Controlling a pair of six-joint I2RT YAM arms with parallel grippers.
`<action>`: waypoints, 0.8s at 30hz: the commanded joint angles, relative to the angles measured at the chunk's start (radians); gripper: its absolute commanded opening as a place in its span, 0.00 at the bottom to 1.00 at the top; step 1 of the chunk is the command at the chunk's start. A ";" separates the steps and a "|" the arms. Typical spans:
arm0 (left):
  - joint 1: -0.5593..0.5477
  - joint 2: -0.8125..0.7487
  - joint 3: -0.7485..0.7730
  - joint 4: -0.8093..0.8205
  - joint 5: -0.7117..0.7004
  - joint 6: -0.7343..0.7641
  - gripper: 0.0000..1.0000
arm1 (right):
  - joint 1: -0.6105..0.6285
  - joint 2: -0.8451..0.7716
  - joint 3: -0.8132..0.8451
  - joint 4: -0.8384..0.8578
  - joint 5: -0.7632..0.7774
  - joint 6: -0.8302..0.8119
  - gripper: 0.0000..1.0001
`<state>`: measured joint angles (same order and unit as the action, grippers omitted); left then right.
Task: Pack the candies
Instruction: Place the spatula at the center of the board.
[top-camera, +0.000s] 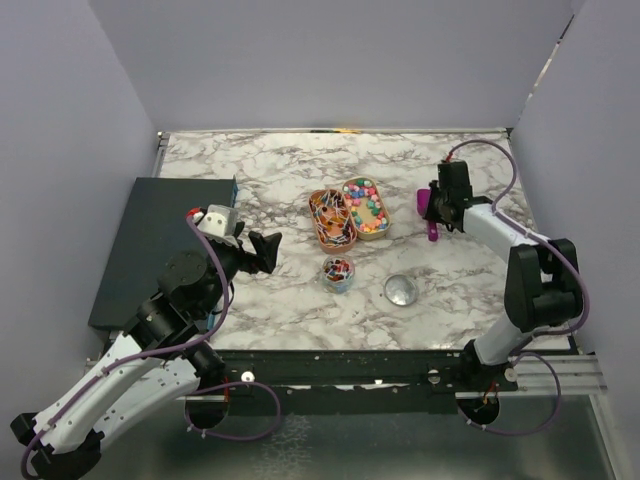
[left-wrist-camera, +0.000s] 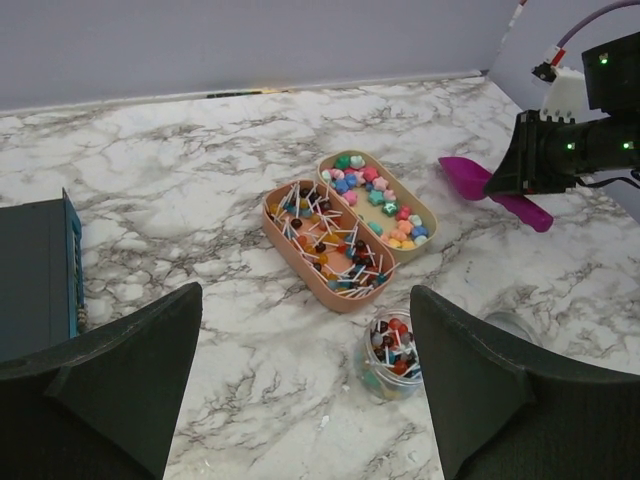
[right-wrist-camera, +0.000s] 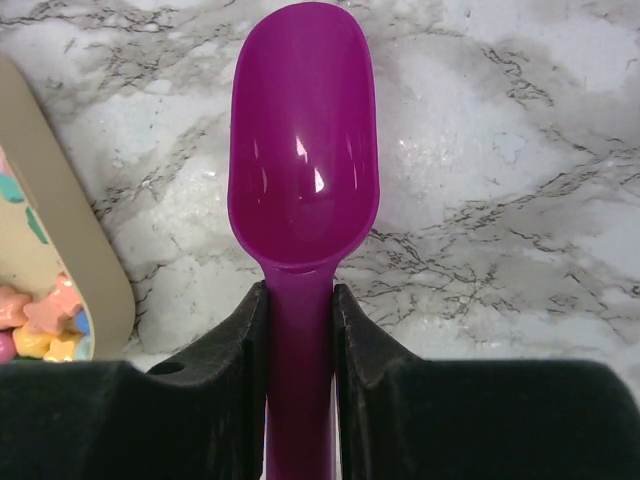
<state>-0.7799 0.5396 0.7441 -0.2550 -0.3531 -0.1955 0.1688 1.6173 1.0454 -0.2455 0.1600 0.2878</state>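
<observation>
Multicoloured candies (top-camera: 366, 205) are lying in the beige tray (right-wrist-camera: 85, 250) at the middle of the table (top-camera: 280, 170). The right claw (right-wrist-camera: 300, 300) is clamping the handle of the empty purple scoop (right-wrist-camera: 303, 150). The left claw (left-wrist-camera: 305, 300) is hovering, spread wide. The jar (left-wrist-camera: 392, 355) appears to be holding many sweets, so part of the packing is already done.

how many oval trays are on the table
2, side by side in the middle: the pink tray holding stick sweets on the left, the beige tray holding loose candies on its right. None seems hidden.
</observation>
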 joint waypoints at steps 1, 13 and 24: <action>0.005 -0.005 -0.002 -0.006 -0.025 0.017 0.85 | -0.008 0.070 -0.009 0.078 -0.021 0.041 0.01; 0.005 0.009 -0.003 -0.007 -0.033 0.020 0.86 | -0.009 0.077 -0.035 0.097 0.025 0.050 0.46; 0.005 0.031 -0.003 -0.007 -0.015 0.022 0.87 | -0.009 -0.118 -0.091 0.063 -0.030 0.022 0.64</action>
<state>-0.7799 0.5594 0.7441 -0.2569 -0.3641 -0.1864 0.1680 1.5879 0.9771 -0.1589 0.1619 0.3248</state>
